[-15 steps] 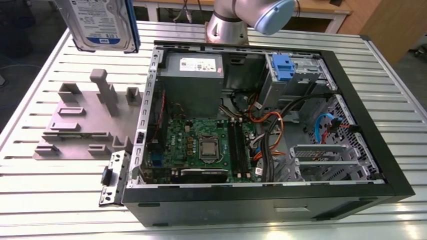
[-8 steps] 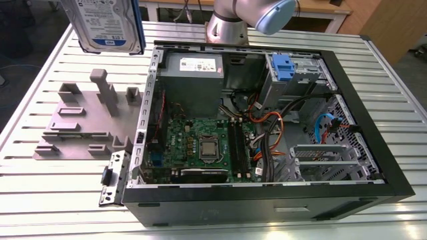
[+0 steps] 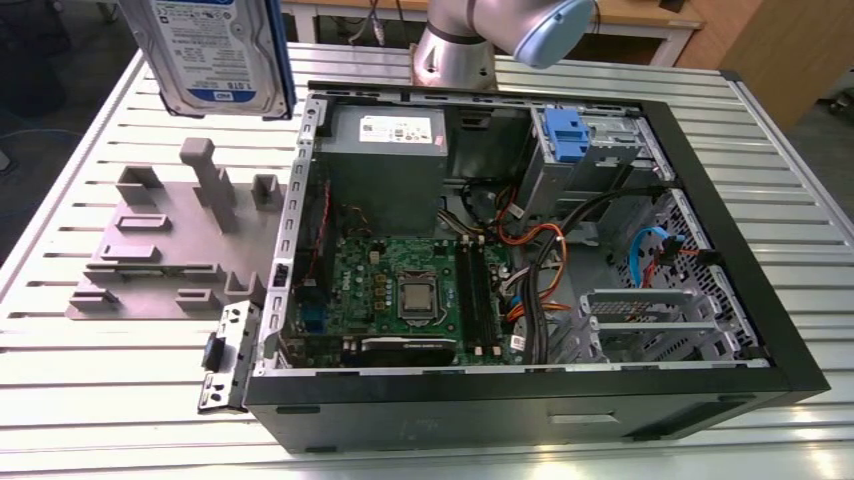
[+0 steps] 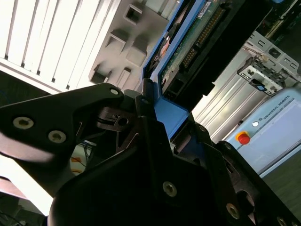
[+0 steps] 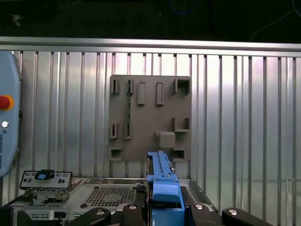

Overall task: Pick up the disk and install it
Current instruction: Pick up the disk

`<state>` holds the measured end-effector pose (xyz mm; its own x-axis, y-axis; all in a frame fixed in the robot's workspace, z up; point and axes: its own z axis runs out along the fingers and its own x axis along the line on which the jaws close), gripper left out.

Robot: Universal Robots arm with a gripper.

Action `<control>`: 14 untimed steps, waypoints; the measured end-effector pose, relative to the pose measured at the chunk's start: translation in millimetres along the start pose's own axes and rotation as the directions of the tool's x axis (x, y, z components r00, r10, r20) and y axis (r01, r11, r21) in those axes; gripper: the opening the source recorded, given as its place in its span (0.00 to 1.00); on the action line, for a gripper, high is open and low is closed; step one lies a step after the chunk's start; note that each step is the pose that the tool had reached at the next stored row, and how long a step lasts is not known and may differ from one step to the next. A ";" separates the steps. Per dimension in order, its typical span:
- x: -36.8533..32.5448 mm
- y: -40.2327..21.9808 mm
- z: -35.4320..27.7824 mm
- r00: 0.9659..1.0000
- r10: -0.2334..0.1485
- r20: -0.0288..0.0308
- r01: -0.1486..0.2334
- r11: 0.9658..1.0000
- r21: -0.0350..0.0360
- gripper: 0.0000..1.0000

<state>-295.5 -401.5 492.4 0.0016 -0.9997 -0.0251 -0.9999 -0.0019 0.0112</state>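
In the exterior view the disk (image 3: 220, 50), silver with a white-and-blue label and blue side rails, hangs upright in the air above the grey fixture (image 3: 160, 250), to the left of the open computer case (image 3: 534, 250). In both wrist views my gripper (image 4: 160, 120) (image 5: 164, 213) is shut on the disk by its blue rail (image 5: 162, 181). The second wrist view shows the disk's green circuit-board side (image 4: 188, 47) rising past the black fingers (image 4: 94, 110). Directly beneath the disk lies the slotted grey fixture (image 5: 150, 117).
Inside the case are a motherboard (image 3: 400, 290), a grey power supply (image 3: 387, 140), cables, and a drive bay with a blue plastic clip (image 3: 567, 135). The arm's base (image 3: 461, 50) stands behind the case. A pendant with a red button (image 5: 5, 101) lies off the slatted table (image 3: 80, 380).
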 end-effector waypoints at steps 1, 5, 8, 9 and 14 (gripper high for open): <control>1.6 -1.2 0.0 1.000 0.000 0.000 0.000 1.000 0.000 0.36; 5.5 -7.5 0.1 1.000 0.000 0.000 0.000 1.000 0.000 0.36; 6.9 -13.7 0.2 1.000 0.000 0.000 0.000 1.000 0.000 0.36; 7.3 -15.8 0.2 1.000 0.000 0.000 0.000 1.000 0.000 0.36; 9.1 -26.1 0.5 1.000 0.000 0.000 0.000 1.000 0.000 0.36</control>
<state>-269.5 -410.5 491.4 0.0017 -0.9997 -0.0247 -0.9999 -0.0019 0.0112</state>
